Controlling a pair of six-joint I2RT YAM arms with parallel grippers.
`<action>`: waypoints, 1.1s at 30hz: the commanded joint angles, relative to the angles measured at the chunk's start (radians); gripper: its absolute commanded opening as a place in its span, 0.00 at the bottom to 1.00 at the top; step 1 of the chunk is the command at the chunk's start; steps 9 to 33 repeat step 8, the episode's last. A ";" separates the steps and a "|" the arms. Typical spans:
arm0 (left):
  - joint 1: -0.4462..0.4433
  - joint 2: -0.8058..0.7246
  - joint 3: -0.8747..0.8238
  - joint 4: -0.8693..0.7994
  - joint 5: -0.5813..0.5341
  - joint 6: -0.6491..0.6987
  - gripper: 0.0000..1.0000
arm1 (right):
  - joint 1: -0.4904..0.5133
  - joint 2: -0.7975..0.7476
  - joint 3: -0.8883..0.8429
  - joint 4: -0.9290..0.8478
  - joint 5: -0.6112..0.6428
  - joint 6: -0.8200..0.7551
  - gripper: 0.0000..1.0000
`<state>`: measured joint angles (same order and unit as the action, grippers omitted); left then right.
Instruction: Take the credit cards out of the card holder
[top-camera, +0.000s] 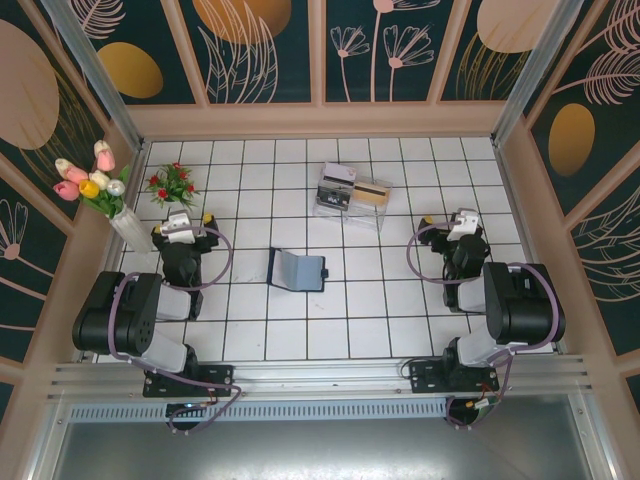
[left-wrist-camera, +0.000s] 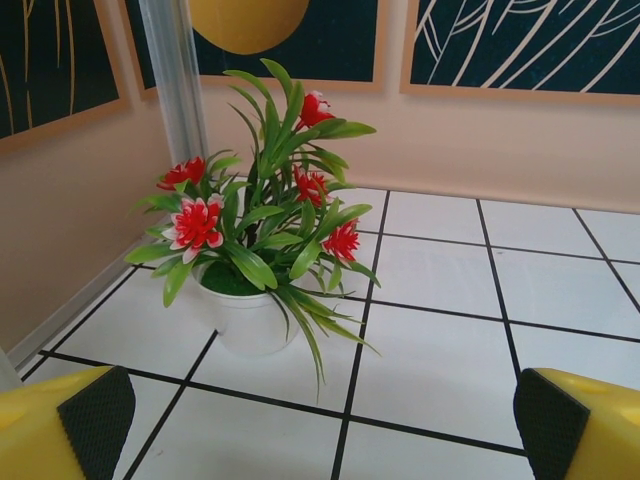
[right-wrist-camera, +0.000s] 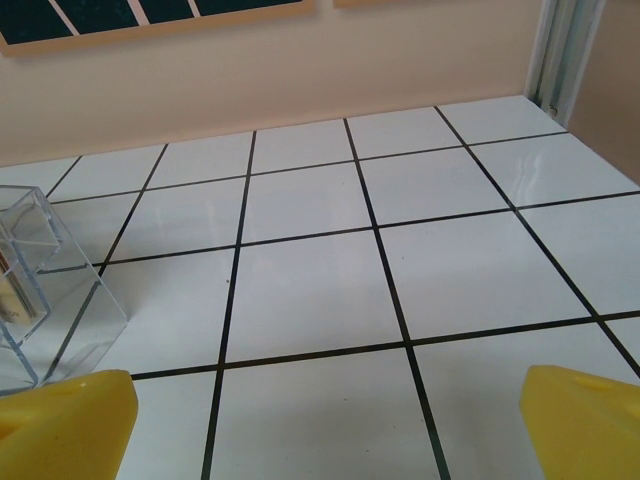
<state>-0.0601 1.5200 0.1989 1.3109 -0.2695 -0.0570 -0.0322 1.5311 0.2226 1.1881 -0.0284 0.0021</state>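
**Workspace limits.** The white tiled table (top-camera: 330, 330) is closed by walls (top-camera: 320, 120) on the far, left and right sides. A metal rail (top-camera: 320, 378) runs along the near edge.

**Task items.** The card holder (top-camera: 298, 269) lies open near the table centre, between the two arms and well apart from both grippers. Bare tiles surround it on every side. Whether cards sit inside it cannot be told. A tan card (top-camera: 372, 192) rests at the clear tray (top-camera: 340, 195), farther back and right of centre. Whether it lies on the tray or in it cannot be told.

**Obstructions.** A plant (left-wrist-camera: 255, 230) and a vase (top-camera: 128, 228) of tulips stand near the left wall. The rest of the table is open tile.

**Left gripper** (top-camera: 186, 217). It faces the plant, with bare tile between its fingertips and the pot. The fingers are spread fully apart. The black pads (left-wrist-camera: 97, 420) touch nothing and hold nothing.

**Right gripper** (top-camera: 458, 218). It sits toward the right wall, with open tile ahead up to the far wall. The tray corner lies to its left, apart from it. The yellow fingers (right-wrist-camera: 585, 420) are spread wide, with nothing between them.
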 joint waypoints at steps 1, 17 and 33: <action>0.008 0.013 0.026 0.003 0.000 -0.019 0.99 | -0.008 0.010 0.017 0.045 -0.021 0.009 0.99; 0.019 0.008 0.027 -0.004 0.028 -0.024 0.99 | -0.008 0.009 0.014 0.048 -0.019 0.007 0.99; 0.019 0.008 0.027 -0.004 0.028 -0.024 0.99 | -0.008 0.009 0.014 0.048 -0.019 0.007 0.99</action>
